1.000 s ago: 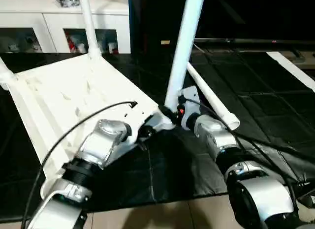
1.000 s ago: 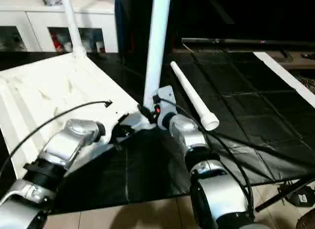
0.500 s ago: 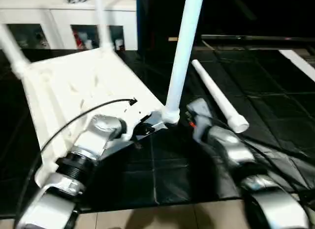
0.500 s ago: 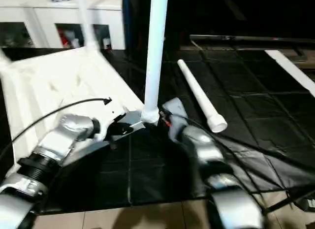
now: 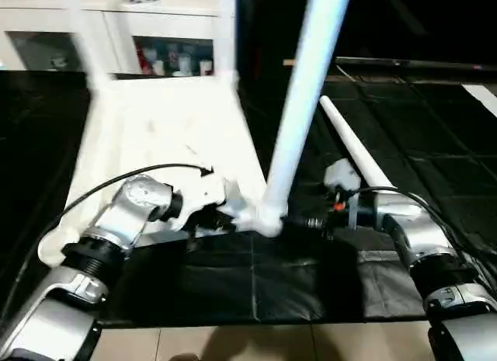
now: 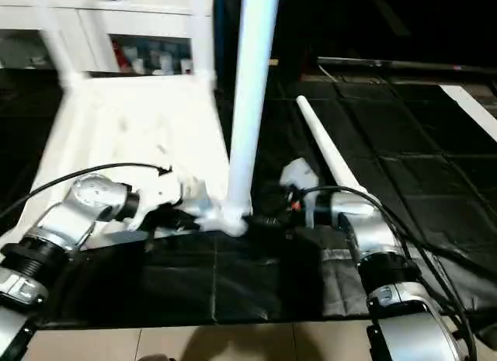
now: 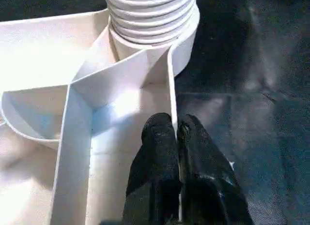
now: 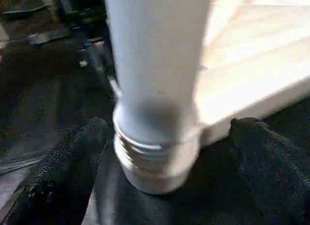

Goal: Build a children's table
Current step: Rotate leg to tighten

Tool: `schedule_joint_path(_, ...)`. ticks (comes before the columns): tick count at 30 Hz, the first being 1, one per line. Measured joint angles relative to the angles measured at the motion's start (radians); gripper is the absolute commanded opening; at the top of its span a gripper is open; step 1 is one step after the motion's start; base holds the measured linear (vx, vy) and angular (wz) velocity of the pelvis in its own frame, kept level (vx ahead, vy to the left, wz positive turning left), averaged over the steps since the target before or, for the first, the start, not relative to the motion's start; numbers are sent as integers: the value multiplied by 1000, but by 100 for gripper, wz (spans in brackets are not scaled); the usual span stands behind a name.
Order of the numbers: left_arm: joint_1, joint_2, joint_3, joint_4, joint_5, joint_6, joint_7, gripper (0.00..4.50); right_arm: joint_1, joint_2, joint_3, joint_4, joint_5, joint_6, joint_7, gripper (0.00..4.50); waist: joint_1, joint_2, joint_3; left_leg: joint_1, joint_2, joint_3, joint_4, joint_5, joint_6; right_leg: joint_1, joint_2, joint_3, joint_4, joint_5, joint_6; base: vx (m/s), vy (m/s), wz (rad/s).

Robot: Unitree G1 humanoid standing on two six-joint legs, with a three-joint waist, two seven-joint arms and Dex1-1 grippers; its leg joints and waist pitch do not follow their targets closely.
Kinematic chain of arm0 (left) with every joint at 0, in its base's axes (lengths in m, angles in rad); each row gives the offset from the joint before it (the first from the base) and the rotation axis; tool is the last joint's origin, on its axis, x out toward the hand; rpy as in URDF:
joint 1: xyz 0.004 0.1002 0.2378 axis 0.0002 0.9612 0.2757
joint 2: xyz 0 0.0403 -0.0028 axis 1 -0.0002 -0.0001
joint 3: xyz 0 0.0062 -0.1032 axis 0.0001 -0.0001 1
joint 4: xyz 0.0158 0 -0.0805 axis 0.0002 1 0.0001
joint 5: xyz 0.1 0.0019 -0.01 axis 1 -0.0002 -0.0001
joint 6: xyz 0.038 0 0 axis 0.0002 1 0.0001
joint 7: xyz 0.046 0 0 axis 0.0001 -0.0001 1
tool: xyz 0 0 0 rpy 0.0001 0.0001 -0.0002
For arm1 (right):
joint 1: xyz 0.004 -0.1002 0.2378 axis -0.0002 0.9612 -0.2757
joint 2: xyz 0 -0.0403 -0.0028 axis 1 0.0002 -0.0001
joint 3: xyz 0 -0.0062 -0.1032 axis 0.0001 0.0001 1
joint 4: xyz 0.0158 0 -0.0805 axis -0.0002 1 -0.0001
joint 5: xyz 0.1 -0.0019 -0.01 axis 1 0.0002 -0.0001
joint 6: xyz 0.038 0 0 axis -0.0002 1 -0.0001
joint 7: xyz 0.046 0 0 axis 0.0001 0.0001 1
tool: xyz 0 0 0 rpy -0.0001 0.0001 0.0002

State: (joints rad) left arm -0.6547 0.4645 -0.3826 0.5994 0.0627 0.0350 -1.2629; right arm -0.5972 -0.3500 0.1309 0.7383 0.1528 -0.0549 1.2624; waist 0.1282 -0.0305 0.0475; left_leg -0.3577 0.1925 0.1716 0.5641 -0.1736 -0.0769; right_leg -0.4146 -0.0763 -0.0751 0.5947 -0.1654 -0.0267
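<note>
The children's table lies upside down on the black floor mat, ribbed underside up, in front of the white cabinet. Compared with a second ago, the top sits squarer to the robot, though the camera has shifted too, so part of that change is the view's own.

The near leg stands in its corner socket, threads visible at the base, as before. The left hand is pressed together, pinching the thin rib of the frame just beside that socket, the same grip as earlier.

The right hand has changed most: a second ago it was closed in at the foot of the leg; now its fingers are spread wide on either side of the leg's base, apart from it. Its forearm has swung outward to the right.

A loose leg lies on the mat beyond the right hand, roughly where it lay before.
</note>
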Motion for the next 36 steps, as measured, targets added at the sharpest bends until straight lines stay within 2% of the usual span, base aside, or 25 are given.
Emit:
schedule_joint_path(7,-12,0,-25,10,6,-50,-50,0,-25,19,45,15,-36,-3,32,440,15,-1,0,0,0,0,0,0,0,0,0,0,1,0,0,0,0,0)
schedule_joint_path(8,-14,-1,-26,13,7,-57,-55,0,-29,20,49,15,-38,-3,35,422,16,-1,0,0,0,0,0,0,0,0,0,0,1,0,0,0,0,0)
schedule_joint_path(11,-17,-1,-28,18,12,-69,-63,0,-38,25,55,31,-38,4,48,422,16,-1,0,0,0,0,1,0,0,0,0,0,1,0,0,0,0,0)
schedule_joint_path(12,-18,-1,-28,23,12,-76,-64,0,-38,26,55,38,-38,7,52,394,16,-1,0,0,0,0,1,0,0,0,0,0,1,0,0,0,0,0)
schedule_joint_path(14,-19,-1,-28,26,13,-80,-64,0,-38,26,55,51,-38,9,54,385,16,-1,0,0,0,0,1,0,0,0,0,0,1,0,0,0,0,0)
schedule_joint_path(16,-20,-1,-28,28,14,-82,-64,0,-38,26,55,54,-38,12,59,356,16,-1,0,0,0,0,1,0,0,0,0,0,2,0,0,0,0,0)
schedule_joint_path(20,-22,-2,-28,34,14,-87,-64,0,-38,28,55,54,-37,24,74,343,16,-1,0,0,0,0,1,0,0,0,0,0,2,0,0,0,0,0)
schedule_joint_path(23,-22,-3,-28,38,14,-89,-64,0,-38,28,55,55,-37,25,78,305,16,-1,0,0,0,0,2,0,0,1,0,0,2,0,0,0,0,0)
schedule_joint_path(27,-24,-4,-28,45,14,-98,-65,0,-38,28,55,55,-37,25,78,280,16,-1,0,1,0,0,2,0,0,1,0,0,2,0,0,0,0,0)
schedule_joint_path(34,-26,-6,-28,52,14,-100,-67,0,-35,28,54,54,-34,28,78,275,16,-1,-1,1,0,0,2,0,0,2,0,0,2,0,0,0,0,0)
schedule_joint_path(36,-26,-27,-17,56,12,-68,-62,0,-23,32,41,49,-28,39,72,275,19,-1,-1,3,0,0,2,0,0,3,0,0,2,0,0,0,0,0)
